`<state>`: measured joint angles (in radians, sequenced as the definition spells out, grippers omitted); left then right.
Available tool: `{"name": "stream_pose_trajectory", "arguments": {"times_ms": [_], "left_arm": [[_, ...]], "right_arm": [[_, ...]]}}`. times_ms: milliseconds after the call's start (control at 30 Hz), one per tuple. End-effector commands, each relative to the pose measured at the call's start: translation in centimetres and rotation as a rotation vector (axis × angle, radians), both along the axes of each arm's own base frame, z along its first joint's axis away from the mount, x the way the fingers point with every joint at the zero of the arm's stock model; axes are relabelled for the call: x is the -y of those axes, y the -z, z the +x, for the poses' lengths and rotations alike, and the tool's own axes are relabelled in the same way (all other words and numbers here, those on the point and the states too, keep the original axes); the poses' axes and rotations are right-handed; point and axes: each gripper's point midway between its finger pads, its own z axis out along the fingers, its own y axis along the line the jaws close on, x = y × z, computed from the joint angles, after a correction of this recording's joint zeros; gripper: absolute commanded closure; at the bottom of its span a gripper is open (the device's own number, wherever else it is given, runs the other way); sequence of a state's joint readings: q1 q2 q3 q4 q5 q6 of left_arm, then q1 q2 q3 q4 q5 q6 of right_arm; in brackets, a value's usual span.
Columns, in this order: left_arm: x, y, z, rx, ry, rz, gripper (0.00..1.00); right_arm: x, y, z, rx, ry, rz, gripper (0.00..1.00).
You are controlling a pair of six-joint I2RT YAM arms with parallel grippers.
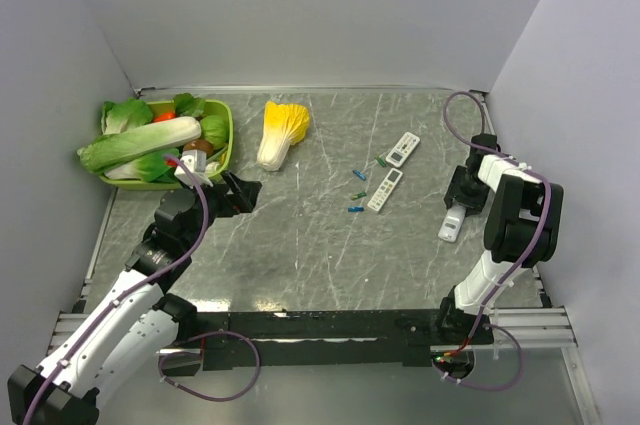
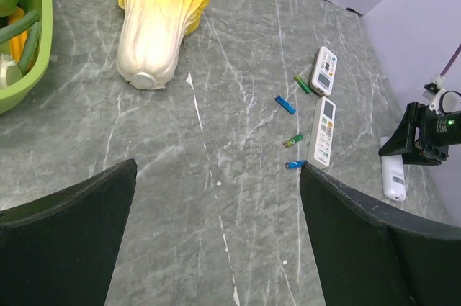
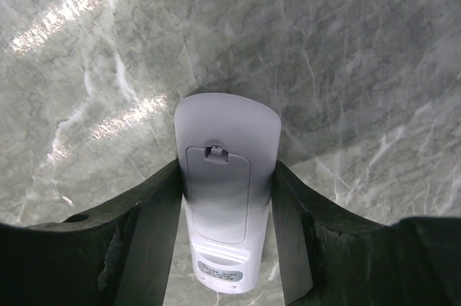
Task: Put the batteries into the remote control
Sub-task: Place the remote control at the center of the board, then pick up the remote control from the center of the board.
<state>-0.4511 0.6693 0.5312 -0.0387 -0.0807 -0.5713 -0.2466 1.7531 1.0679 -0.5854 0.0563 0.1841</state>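
Clearly laid out near the middle of the grey marble-patterned table (image 2: 216, 248) are four small thin cylindrical batteries (image 2: 285, 104), loose and apart from one another. A green one (image 2: 302, 83) lies farthest back, then a blue one. After that come a green-and-yellow one (image 2: 293, 140) and a second blue one (image 2: 296, 165) nearest the arms. They form a rough line just left of two white button-faced remotes (image 2: 324, 132), which lie face up, one behind the other. The nearest blue battery sits just beside the near end of the closer remote.

Well to the right of these is a third white plastic remote control (image 3: 225, 133), turned face down. Its smooth back is up, with the rectangular battery cover closed, a small latch at the cover's far end and a label at the near end. The right gripper (image 3: 225, 176) is opening to let go of it, with one black finger (image 3: 155, 219) against each long side. Whether the remote rests on the table or is raised a little, I cannot tell.

The left gripper (image 2: 216, 169) is released, its jaws spread wide with nothing between them. It hovers over bare tabletop on the left side, near a lime-green plastic basket (image 2: 39, 54) of toy vegetables and a yellow-and-white plastic cabbage (image 2: 155, 25).
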Motion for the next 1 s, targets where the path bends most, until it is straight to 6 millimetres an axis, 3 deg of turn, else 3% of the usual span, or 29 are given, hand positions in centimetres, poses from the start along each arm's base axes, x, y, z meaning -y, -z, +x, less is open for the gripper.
{"name": "stream_pose_trajectory", "arguments": {"times_ms": [0, 167, 200, 400, 533, 600, 667, 833, 967], "left_arm": [[-0.2, -0.4, 0.1, 0.024, -0.004, 0.010, 0.03], [-0.1, -0.1, 0.2, 0.017, -0.001, 0.013, 0.03], [-0.1, 0.0, 0.2, 0.014, -0.001, 0.014, 0.03], [-0.1, 0.3, 0.3, 0.004, -0.002, 0.018, 0.03], [0.1, 0.6, 0.4, -0.007, 0.004, 0.020, 0.03], [0.1, 0.8, 0.4, -0.011, 0.005, 0.020, 0.03], [0.2, 1.0, 0.4, -0.021, 0.007, 0.021, 0.03], [0.4, 1.4, 0.4, -0.047, 0.011, 0.018, 0.03], [0.5, 1.8, 0.1, -0.073, 0.018, 0.004, 0.03]], "right_arm": [[0.3, -0.7, 1.0, 0.046, -0.007, -0.004, 0.31], [0.9, -4.2, 2.2, 0.121, 0.031, -0.035, 0.09], [0.9, -4.8, 2.2, 0.128, 0.036, -0.043, 0.01], [0.6, -11.4, 4.7, 0.354, 0.080, -0.068, 0.00], [-3.0, -15.6, 7.7, 0.537, -0.057, 0.032, 0.00], [-3.3, -16.0, 8.3, 0.525, -0.070, -0.012, 0.00], [-4.9, -16.1, 9.7, 0.531, -0.110, -0.008, 0.00], [-7.8, -14.3, 13.6, 0.453, -0.100, 0.016, 0.01], [-10.3, -12.5, 15.5, 0.387, -0.073, 0.033, 0.01]]}}
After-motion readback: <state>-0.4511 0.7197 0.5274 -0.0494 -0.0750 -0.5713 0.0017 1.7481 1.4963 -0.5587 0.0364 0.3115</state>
